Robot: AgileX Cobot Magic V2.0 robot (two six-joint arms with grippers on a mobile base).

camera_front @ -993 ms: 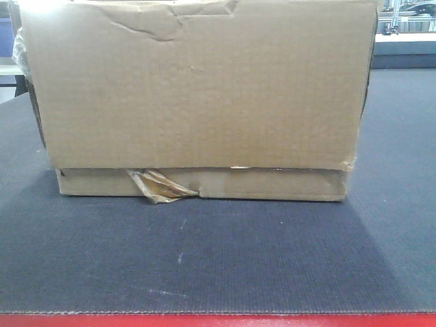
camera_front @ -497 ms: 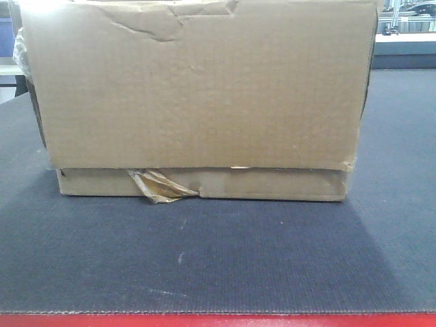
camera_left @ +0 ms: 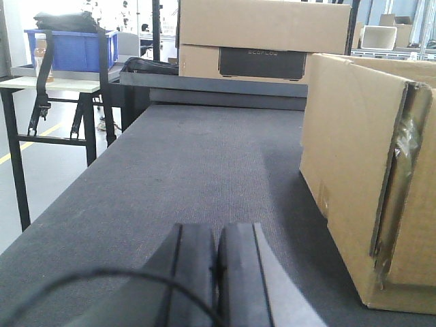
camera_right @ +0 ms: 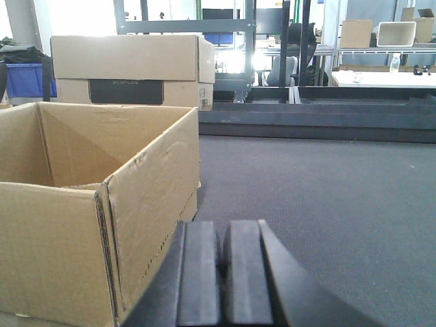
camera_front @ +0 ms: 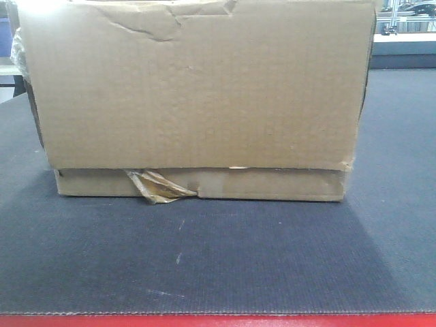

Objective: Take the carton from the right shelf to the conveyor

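A large brown open-topped carton (camera_front: 197, 102) stands on the dark grey conveyor belt (camera_front: 204, 259) and fills most of the front view; torn tape hangs at its lower front edge (camera_front: 158, 187). In the left wrist view the carton (camera_left: 361, 170) is to the right of my left gripper (camera_left: 216, 235), which is shut and empty, low over the belt and apart from the carton. In the right wrist view the carton (camera_right: 88, 197) is to the left of my right gripper (camera_right: 223, 231), also shut and empty, close beside the carton's side wall.
A second closed carton with a black label (camera_left: 262, 37) sits at the far end of the belt, also in the right wrist view (camera_right: 129, 71). A table with a blue bin (camera_left: 65, 51) stands left of the belt. A red edge (camera_front: 218, 320) borders the belt's near side.
The whole front view has shifted very slightly left; otherwise nothing has changed.
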